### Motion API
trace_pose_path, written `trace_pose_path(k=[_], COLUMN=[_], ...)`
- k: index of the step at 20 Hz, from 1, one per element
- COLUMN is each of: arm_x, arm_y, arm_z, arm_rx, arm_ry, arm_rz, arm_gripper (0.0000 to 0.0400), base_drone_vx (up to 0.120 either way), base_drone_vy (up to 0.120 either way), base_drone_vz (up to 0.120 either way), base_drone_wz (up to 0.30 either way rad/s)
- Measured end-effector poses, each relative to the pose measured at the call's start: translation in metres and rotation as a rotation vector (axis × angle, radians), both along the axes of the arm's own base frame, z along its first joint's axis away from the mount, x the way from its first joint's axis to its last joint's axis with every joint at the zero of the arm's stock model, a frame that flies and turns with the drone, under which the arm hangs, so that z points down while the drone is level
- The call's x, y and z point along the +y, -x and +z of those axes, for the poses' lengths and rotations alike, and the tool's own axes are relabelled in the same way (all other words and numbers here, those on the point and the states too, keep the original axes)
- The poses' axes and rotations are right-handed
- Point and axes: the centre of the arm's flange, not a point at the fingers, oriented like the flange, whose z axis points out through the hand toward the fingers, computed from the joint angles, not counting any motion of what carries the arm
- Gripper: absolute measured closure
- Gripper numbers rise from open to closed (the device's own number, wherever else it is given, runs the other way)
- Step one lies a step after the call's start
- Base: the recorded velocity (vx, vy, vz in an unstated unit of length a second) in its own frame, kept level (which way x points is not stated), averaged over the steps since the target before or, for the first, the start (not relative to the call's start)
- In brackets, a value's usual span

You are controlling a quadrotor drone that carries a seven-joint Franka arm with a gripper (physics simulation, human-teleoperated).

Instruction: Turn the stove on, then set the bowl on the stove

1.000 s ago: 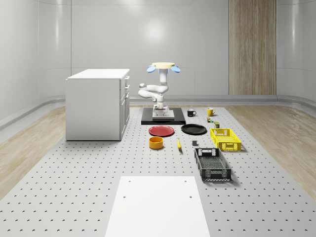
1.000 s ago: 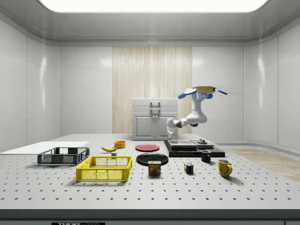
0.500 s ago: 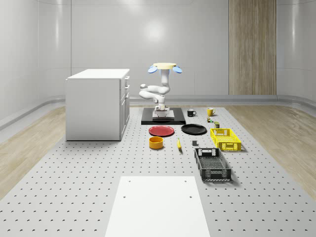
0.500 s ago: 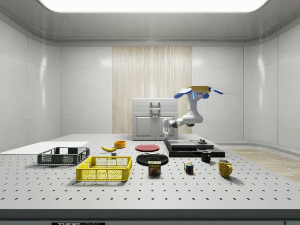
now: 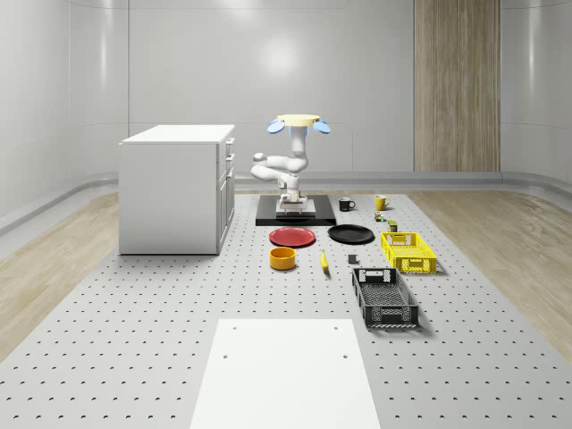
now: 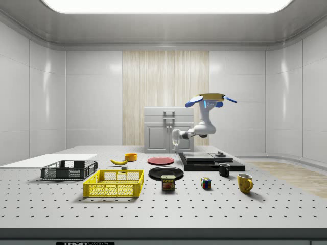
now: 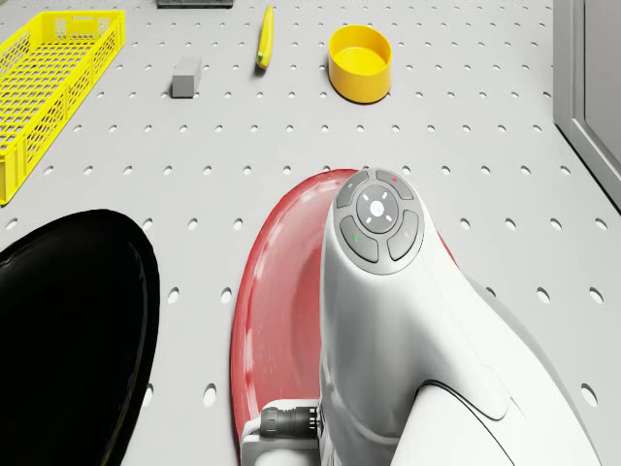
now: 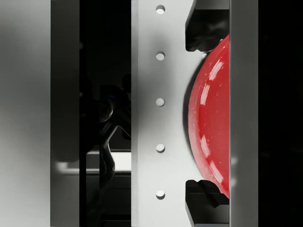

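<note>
Yellow bowl (image 5: 282, 258) sits on the surface beside the red plate (image 5: 292, 237). The drone (image 6: 210, 98) hovers over the stove; claw (image 6: 176, 148) state: cannot tell.

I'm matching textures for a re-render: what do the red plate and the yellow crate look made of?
Red plate: glossy glazed ceramic or hard plastic, judging by the bright highlights along its rim. Yellow crate: moulded plastic, matte, with open lattice walls and uniform colour.
</note>
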Motion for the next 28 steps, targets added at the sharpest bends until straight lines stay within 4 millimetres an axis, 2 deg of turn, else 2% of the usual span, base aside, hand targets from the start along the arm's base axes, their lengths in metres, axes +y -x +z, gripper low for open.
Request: trace_pose_path(k=[20, 23, 28], arm_x=[0.0, 0.0, 0.0], arm_y=[0.0, 0.0, 0.0], arm_z=[0.0, 0.0, 0.0], arm_rx=[0.0, 0.0, 0.0], arm_ry=[0.0, 0.0, 0.0], arm_rz=[0.0, 0.0, 0.0], arm_gripper=[0.0, 0.0, 0.0], base_drone_vx=[0.12, 0.12, 0.12], base_drone_vy=[0.0, 0.08, 0.0], base_drone_vz=[0.0, 0.0, -0.04], base_drone_wz=[0.0, 0.0, 0.0])
